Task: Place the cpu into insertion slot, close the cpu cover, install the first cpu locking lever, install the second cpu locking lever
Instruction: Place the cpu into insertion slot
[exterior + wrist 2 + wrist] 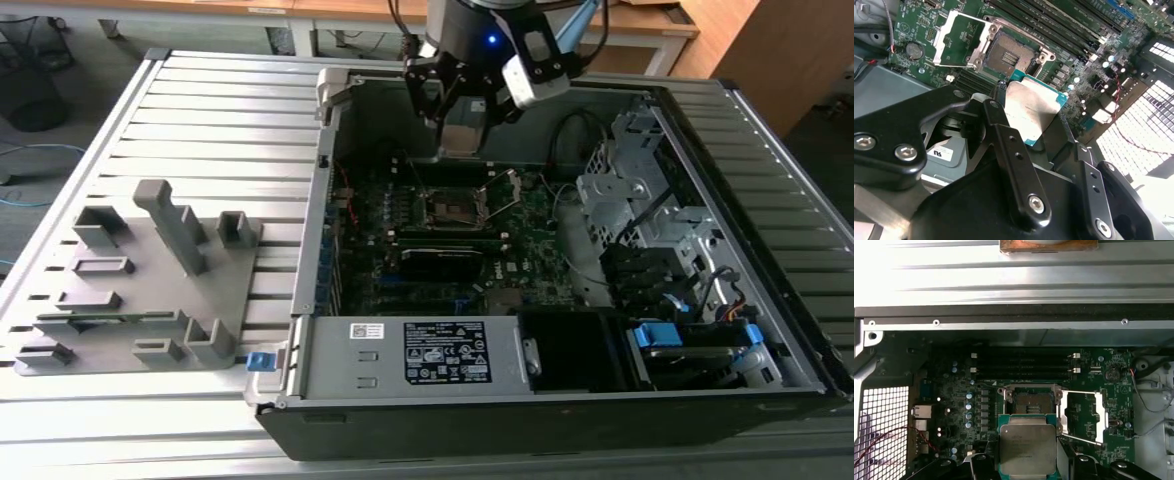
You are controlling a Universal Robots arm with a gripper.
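Note:
My gripper [1031, 120] is shut on the cpu [1035, 111], a flat square chip with a pale metal face and a green rim, held by two opposite edges between black fingers [1000, 131]. In the first wrist view the cpu [1027, 448] hangs just short of the insertion slot [1031, 402], apart from it. The insertion slot [1010, 56] lies bare with its dark centre showing. The cpu cover [961, 42] is swung open and lies flat beside the slot. A thin locking lever [1081, 440] stands free along the cover [1081, 415]. In the exterior view the gripper [461, 135] hovers above the slot [454, 207].
The open computer case [334, 330] lies on a slatted table. Long black memory slots [1024, 365] run beyond the socket. A drive cage [627, 190] and cables fill the exterior view's right. A grey fixture plate [140, 290] with blocks lies at that view's left.

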